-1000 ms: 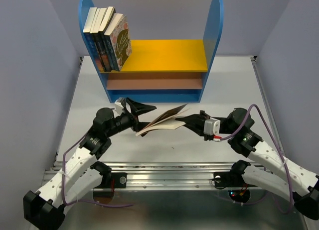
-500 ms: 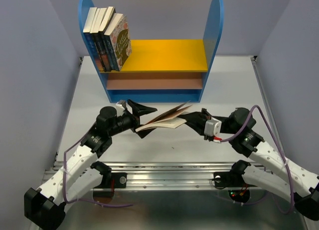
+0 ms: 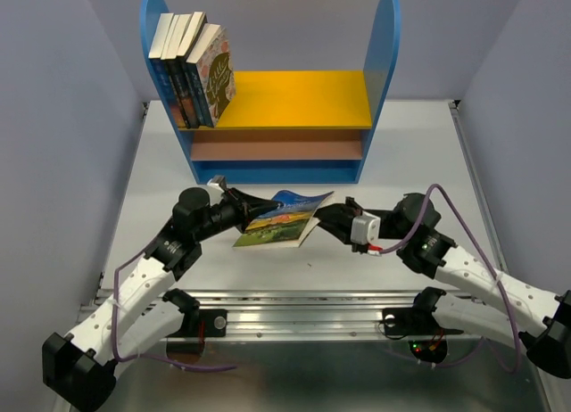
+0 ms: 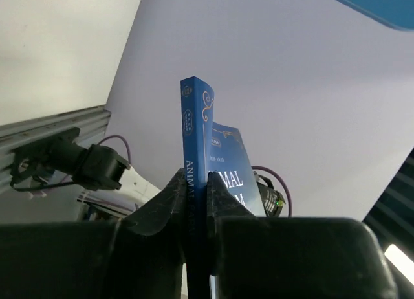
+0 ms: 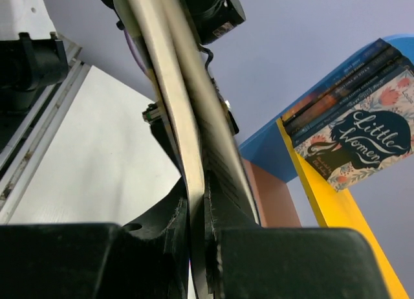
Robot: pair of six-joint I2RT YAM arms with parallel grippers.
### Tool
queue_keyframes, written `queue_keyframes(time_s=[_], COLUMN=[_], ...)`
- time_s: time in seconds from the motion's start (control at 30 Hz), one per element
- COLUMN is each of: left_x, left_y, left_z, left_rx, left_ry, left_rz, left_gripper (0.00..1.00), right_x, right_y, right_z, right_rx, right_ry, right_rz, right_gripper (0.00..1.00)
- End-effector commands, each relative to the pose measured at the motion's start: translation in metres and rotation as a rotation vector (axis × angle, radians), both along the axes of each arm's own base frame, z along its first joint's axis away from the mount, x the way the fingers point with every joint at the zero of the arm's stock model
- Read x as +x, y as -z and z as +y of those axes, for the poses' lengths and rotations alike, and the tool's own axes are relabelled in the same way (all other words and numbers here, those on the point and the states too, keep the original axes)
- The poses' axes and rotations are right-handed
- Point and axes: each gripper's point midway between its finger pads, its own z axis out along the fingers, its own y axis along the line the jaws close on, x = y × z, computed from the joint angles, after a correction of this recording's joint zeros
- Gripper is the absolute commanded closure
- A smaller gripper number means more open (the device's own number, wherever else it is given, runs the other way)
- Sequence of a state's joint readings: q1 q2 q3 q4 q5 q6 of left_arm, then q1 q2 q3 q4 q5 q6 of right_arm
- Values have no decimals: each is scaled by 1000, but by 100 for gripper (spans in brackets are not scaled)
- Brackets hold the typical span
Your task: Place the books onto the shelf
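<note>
We saw a thin blue paperback (image 3: pixel 278 220) held in the air over the middle of the white table (image 3: pixel 410 162), between the shelf and the table's near edge and clear of the surface. Its glossy cover faced up, with a landscape picture under a blue band. In the left wrist view the flat spine read "ANIMAL" in pale letters.

The left gripper (image 3: pixel 247 209) had its two black fingers (image 4: pixel 162 208) pressed together on the spine end, with only the book's thickness between them. The right gripper (image 3: pixel 326 218) pinched the opposite end, its jaws all but closed on the cream page block and cover. So both hands had hold of the same book.

The wooden shelf (image 3: pixel 385 46) stood at the far edge of the table. It had two tall round-topped blue side panels, a smooth yellow upper board (image 3: pixel 303 95), a brown lower board (image 3: pixel 277 147) and a blue base (image 3: pixel 277 171). Four paperbacks (image 3: pixel 183 69) stood at the left end of the yellow board, tilted against the left panel, with their pale page edges uppermost. The outermost one was Little Women (image 5: pixel 362 140), with a floral cover around a dark oval.
</note>
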State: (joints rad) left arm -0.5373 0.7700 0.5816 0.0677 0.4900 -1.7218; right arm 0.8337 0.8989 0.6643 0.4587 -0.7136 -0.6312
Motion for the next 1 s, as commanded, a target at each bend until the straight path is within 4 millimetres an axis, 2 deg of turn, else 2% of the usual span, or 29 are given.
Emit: queue_keyframes(time_s=[0.0, 0.1, 0.17, 0.23, 0.27, 0.3, 0.33, 0.37, 0.4, 0.47, 0.5, 0.53, 0.57, 0.6, 0.63, 0.7, 0.73, 0.87, 0.93, 0.97], left_x=[-5, -6, -4, 1, 3, 9, 15, 24, 32, 48, 53, 62, 63, 68, 70, 61, 63, 47, 48, 50], left_y=[-18, -13, -16, -23, -24, -38, -42, -62, -72, -86, -120, -124, -147, -156, -163, -195, -206, -253, -271, -269], left_z=[-1, -1, -2, -3, -3, -5, -4, -6, -5, -8, -5, -1, 0, 5, 10, 21, 30, 59, 78, 90], left_rx=[-65, -71, -74, -60, -27, -13, 20, 67, 97, 169, 237, 305, 314, 377, 398, 403, 458, 584, 644, 701], left_ry=[15, 17, 18, 12, 12, 7, -12, -18, -44, -62, -78, -109, -124, -151, -184, -249, -299, -441, -573, -636], left_rz=[-83, -80, -110, -145, -199, -247, -279, -397, -458, -547, -724, -746, -830, -923, -953, -1101, -1171, -1419, -1483, -1487], left_gripper=[100, 100, 100, 100, 100, 100, 100, 100, 100, 100, 100, 100, 100, 100, 100, 100, 100, 100, 100, 100], right_x=[-8, -6, 0, 9, 14, 17, 22, 25, 26, 27, 35, 38, 51, 56, 61, 75, 74, 74, 72, 71], right_y=[-35, -30, -19, -19, -13, -12, -8, 6, 14, 45, 51, 51, 60, 64, 62, 63, 67, 64, 62, 62], right_z=[-10, -16, -19, -25, -28, -30, -35, -39, -41, -52, -61, -67, -83, -91, -98, -120, -124, -136, -139, -140], right_rx=[111, 92, 57, 63, 50, 54, 62, 16, -10, -109, -117, -90, -68, -21, 25, 150, 172, 225, 231, 231], right_ry=[15, 54, 93, 163, 194, 219, 263, 300, 322, 394, 470, 522, 655, 719, 770, 919, 939, 978, 972, 973], right_rz=[-47, -16, 52, 159, 217, 268, 334, 392, 424, 536, 570, 660, 717, 802, 834, 913, 955, 963, 948, 943], right_gripper=[99, 96, 75, 40, 13, 0, 0, 0, 0, 0, 0, 0, 0, 0, 0, 0, 0, 0, 0, 0])
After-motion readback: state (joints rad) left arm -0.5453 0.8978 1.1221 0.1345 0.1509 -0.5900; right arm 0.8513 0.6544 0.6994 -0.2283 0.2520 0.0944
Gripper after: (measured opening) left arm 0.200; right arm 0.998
